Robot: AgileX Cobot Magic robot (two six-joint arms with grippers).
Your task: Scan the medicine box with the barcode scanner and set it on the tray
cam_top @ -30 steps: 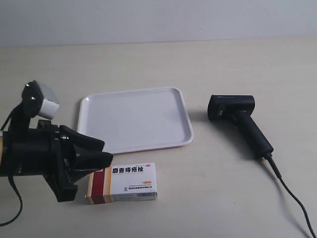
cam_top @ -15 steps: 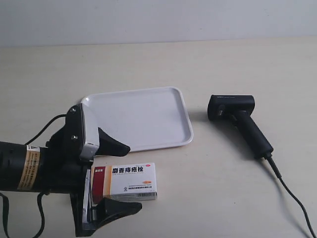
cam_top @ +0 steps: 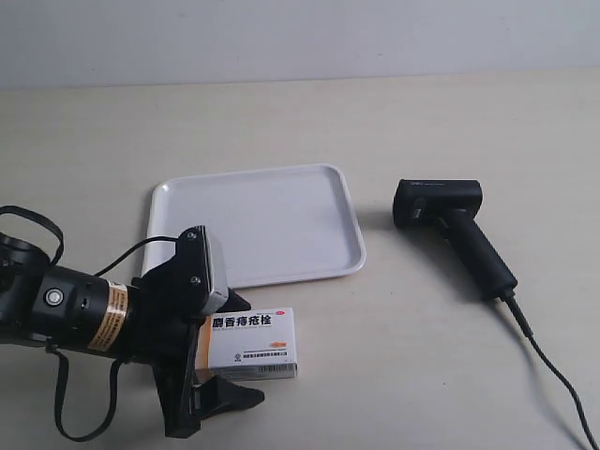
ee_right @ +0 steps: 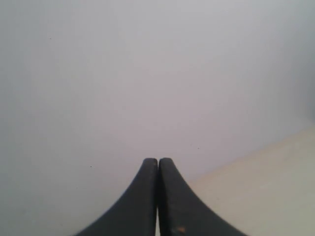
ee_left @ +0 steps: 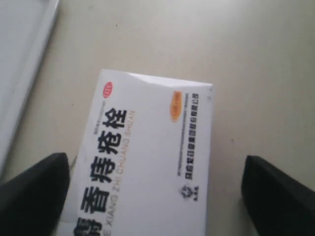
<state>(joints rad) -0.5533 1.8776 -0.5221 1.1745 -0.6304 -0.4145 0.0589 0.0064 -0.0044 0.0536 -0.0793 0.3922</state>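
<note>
The step in hand is the pickup of the medicine box (cam_top: 246,344), which lies flat on the counter (cam_top: 422,375) just off the tray's (cam_top: 349,220) near edge, at about 6 o'clock from the tray's middle. The left claw (cam_top: 225,352) straddles the box's end with its jaws spread wide, one finger on each long side; in the left wrist view both fingers (ee_left: 32,189) stand clear of the cardboard, so nothing is gripped yet. The right claw (ee_right: 158,196) is pinched together, empty, and points at a blank wall. The barcode scanner (cam_top: 455,230) rests untouched at 3 o'clock from the tray, well apart from it, cable trailing toward 5 o'clock. Next, I judge, the left claw must close squarely across the box's width, then lift.
</note>
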